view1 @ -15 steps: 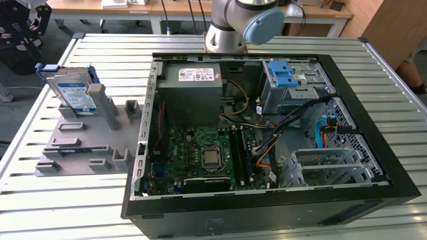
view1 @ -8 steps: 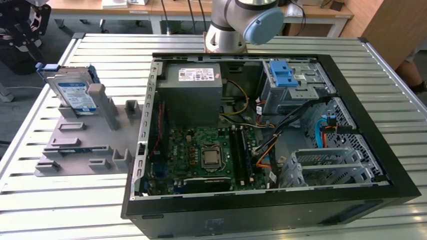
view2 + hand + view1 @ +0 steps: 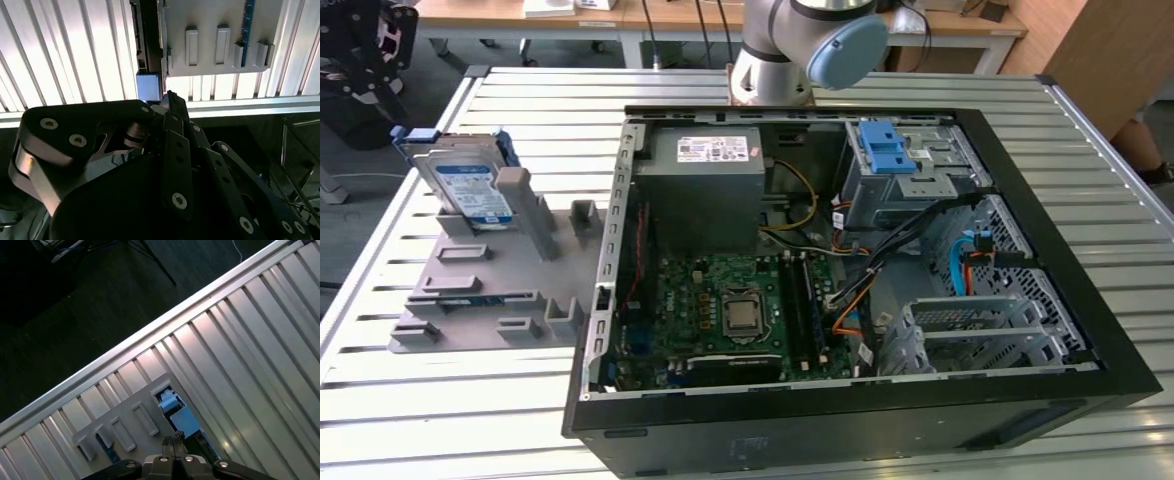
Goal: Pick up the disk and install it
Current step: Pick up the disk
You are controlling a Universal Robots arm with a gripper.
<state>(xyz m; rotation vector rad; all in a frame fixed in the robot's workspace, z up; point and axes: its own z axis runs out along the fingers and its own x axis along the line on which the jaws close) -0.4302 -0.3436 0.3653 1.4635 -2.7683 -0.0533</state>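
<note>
The disk (image 3: 464,185), silver with a white-and-blue label and a blue frame, stands on edge in the grey holder (image 3: 487,290) at the exterior view's left. In the first wrist view its blue frame (image 3: 176,410) shows from above, just beyond my gripper (image 3: 173,441). That gripper's fingertips meet with nothing between them. In the second wrist view the disk (image 3: 148,40) appears edge-on beside the holder (image 3: 220,30), and my gripper (image 3: 170,98) hangs above its end, apart from it. A black shape (image 3: 360,55) past the table's left edge may be the gripper.
The open computer case (image 3: 1067,250) lies on the slatted metal table (image 3: 520,420), with a drive cage and blue latch (image 3: 887,150) at its far right corner. A grey power supply (image 3: 707,185) and the motherboard (image 3: 734,310) fill its left half. The arm's base (image 3: 781,60) stands behind.
</note>
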